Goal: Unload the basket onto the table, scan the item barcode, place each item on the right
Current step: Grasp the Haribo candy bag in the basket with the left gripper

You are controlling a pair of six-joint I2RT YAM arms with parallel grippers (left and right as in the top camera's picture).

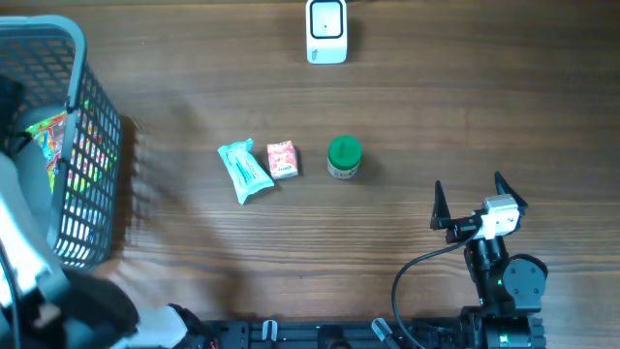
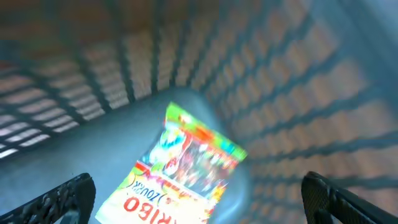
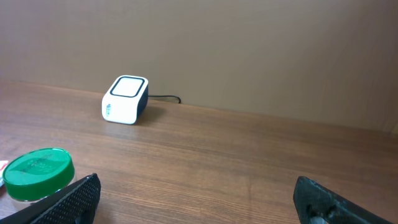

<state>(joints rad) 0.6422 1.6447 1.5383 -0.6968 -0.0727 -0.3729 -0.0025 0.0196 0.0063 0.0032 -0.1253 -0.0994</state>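
Scan looks not yet begun: left tool (image 2: 198, 202) released, empty, candy bag (image 2: 186, 165) just under it in basket (image 2: 280, 74). right tool (image 1: 472, 197) released, empty, scanner (image 1: 326, 31) far ahead.

Soft even light; left-wrist view motion-blurred.

Colourful sweet bag (image 2: 183, 168) flat in basket (image 2: 280, 74); white scanner (image 1: 326, 31) well apart.
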